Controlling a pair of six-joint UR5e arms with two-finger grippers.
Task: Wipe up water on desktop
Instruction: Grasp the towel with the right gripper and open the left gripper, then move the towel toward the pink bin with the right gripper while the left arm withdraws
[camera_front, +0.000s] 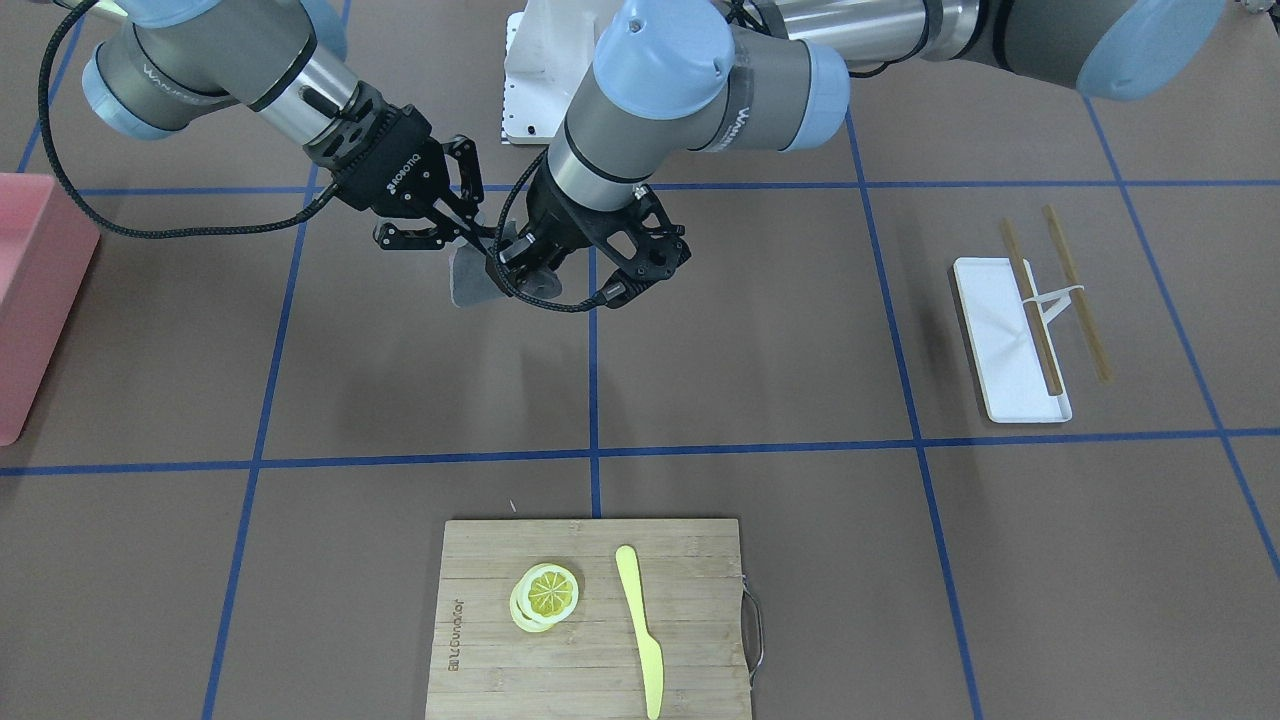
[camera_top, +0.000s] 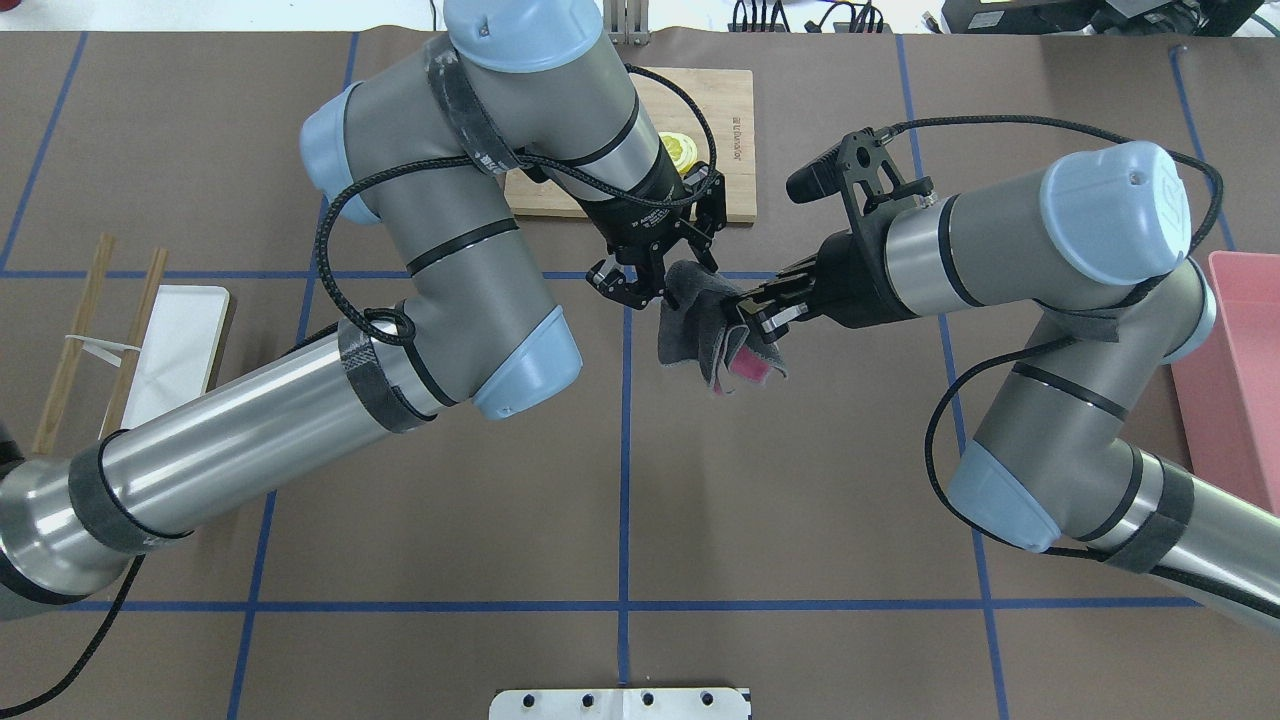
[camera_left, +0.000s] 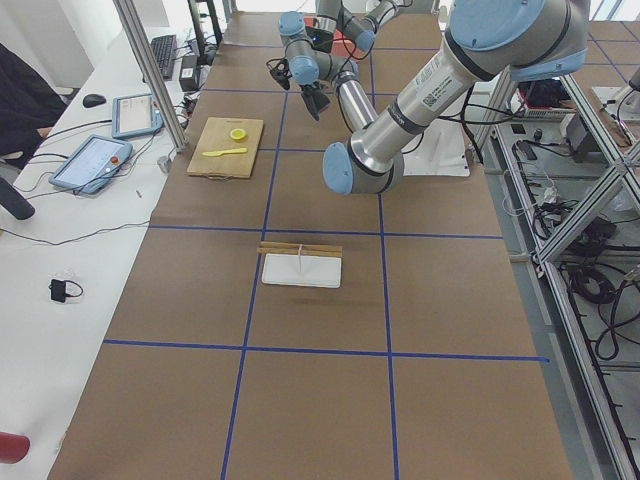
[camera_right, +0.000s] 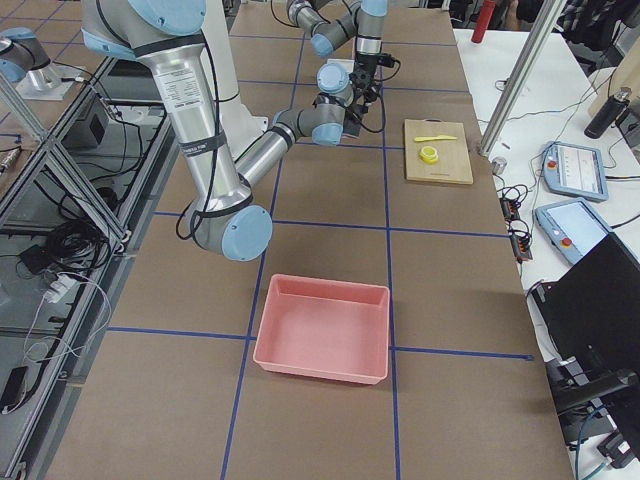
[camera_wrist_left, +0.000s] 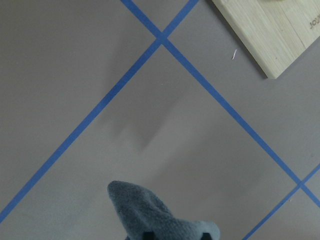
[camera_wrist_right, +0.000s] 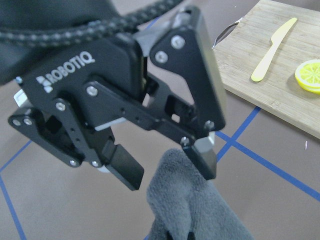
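Above the middle of the desktop (camera_top: 800, 480), near where two blue tape lines crossed, both arms met at a grey cloth (camera_top: 692, 330) with a pink inner face. The cloth hung clear of the surface and cast a soft shadow below it in the left wrist view. Judged from that, the wiping itself had not begun: no part of the cloth touched the brown top, and the job stood at a getting-ready step that looked like a hand-over between the arms. Which way the hand-over ran could not be told. No puddle or wet patch showed on the desktop in any view, so where the water lay could not be told either; it may have been too faint against the matte surface. Nearly everything was left to do: one arm had to hold the cloth alone, bring it down flat and rub it across the wet spot.

The right gripper (camera_top: 755, 312) was clamped on the cloth, pinched together on a fold at the side nearest it, and appeared to carry the cloth's weight. The left gripper (camera_top: 660, 275) pointed down over the cloth's upper edge, spread wide. In the right wrist view one of its fingers (camera_wrist_right: 206, 159) was touching or just beside the top fold, while the other stood apart from it, so it gripped nothing. The cutting board (camera_top: 735, 150) lay just beyond them on the desktop's far side
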